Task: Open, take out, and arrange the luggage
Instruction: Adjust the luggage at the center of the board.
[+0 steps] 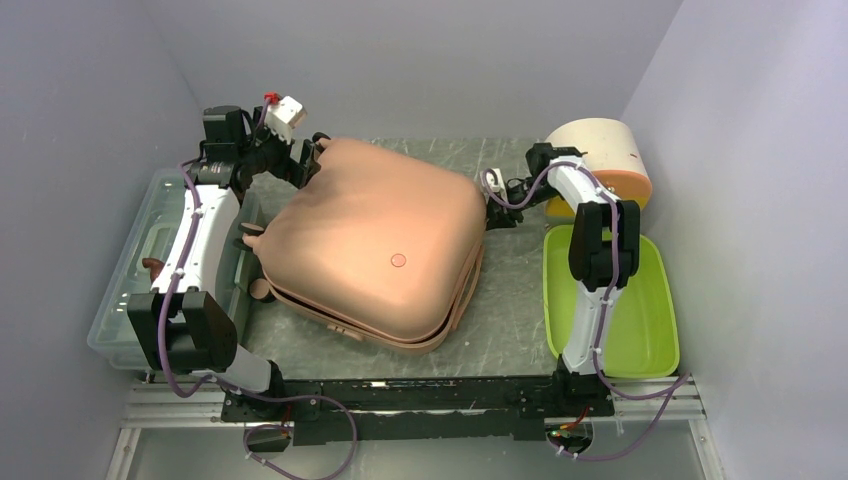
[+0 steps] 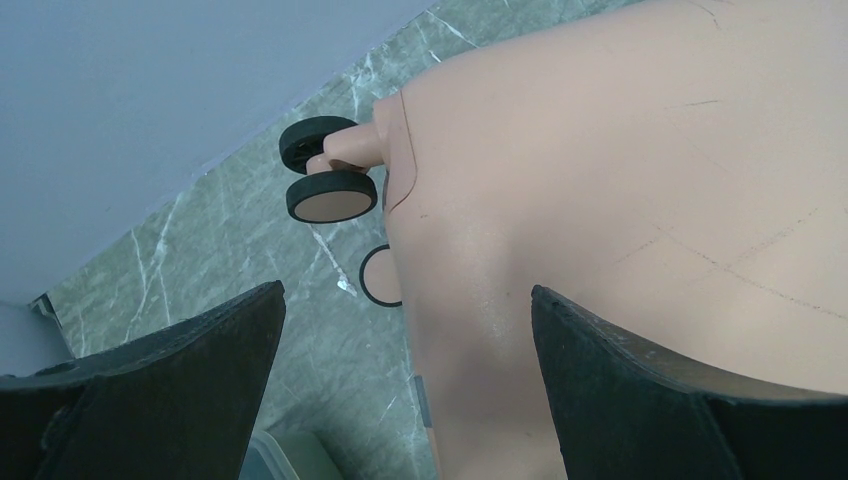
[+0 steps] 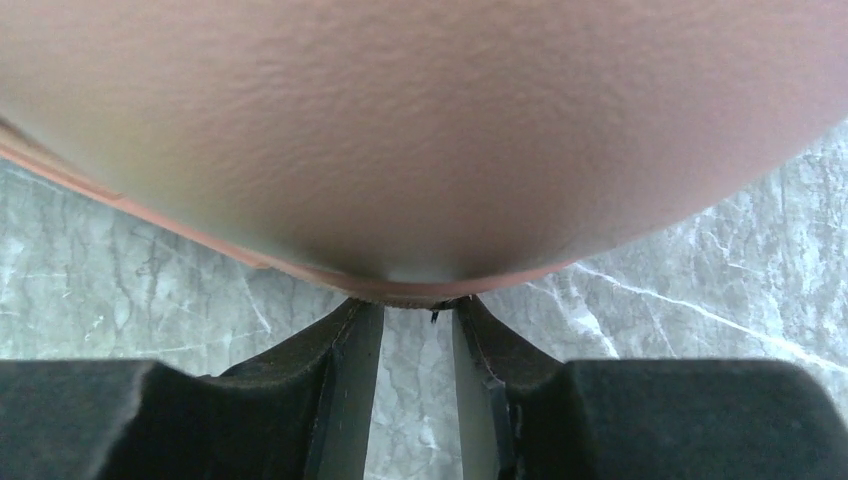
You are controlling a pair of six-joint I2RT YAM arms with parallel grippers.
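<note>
The luggage point(image 1: 370, 250), a salmon-pink hard-shell suitcase, lies flat and closed in the middle of the table, turned at an angle. My left gripper point(image 1: 305, 160) is open at its far left corner. In the left wrist view the gripper point(image 2: 408, 290) straddles the shell point(image 2: 620, 180) just below two black-rimmed wheels point(image 2: 330, 195). My right gripper point(image 1: 490, 205) is at the suitcase's far right corner. In the right wrist view the gripper point(image 3: 418, 305) is nearly shut, tips tucked under the seam of the shell point(image 3: 420, 130), with a small dark zipper tab between them.
A clear plastic bin point(image 1: 130, 300) stands along the left edge, under the left arm. A lime-green tray point(image 1: 640, 330) lies at the right, beside the right arm. A tan round container point(image 1: 600, 150) sits at the back right. Grey walls close in on three sides.
</note>
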